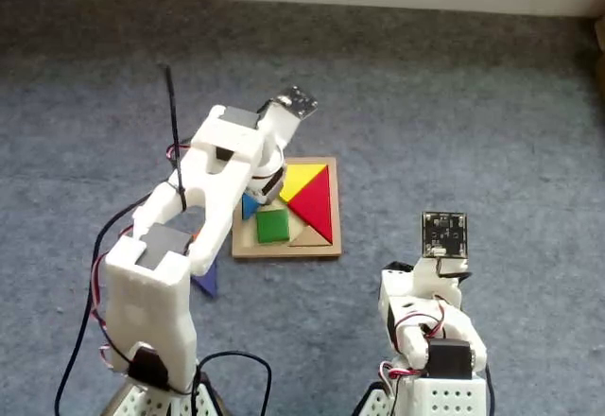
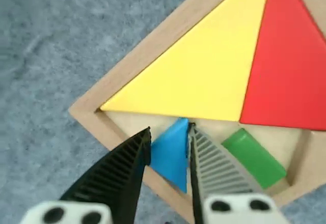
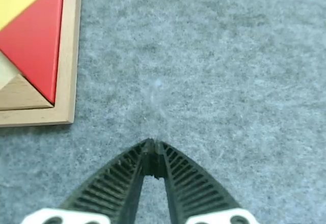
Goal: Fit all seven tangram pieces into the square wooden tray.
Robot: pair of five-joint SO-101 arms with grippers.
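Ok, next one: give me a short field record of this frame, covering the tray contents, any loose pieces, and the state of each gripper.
tray: square wooden tray on grey carpet
pieces in tray: yellow triangle, red triangle, green square
left gripper: closing on blue triangle, at a tray corner, with the piece's tip across the rim
right gripper: shut, holding nothing, over carpet beside the tray
loose piece: dark blue piece on the carpet outside the tray
task state: unfinished

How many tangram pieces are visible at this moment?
6. In the tray: yellow triangle, red triangle, green square, tan triangle. Blue triangle between the left gripper's fingers at the tray's edge. Purple piece on the carpet. The arm may hide a seventh.
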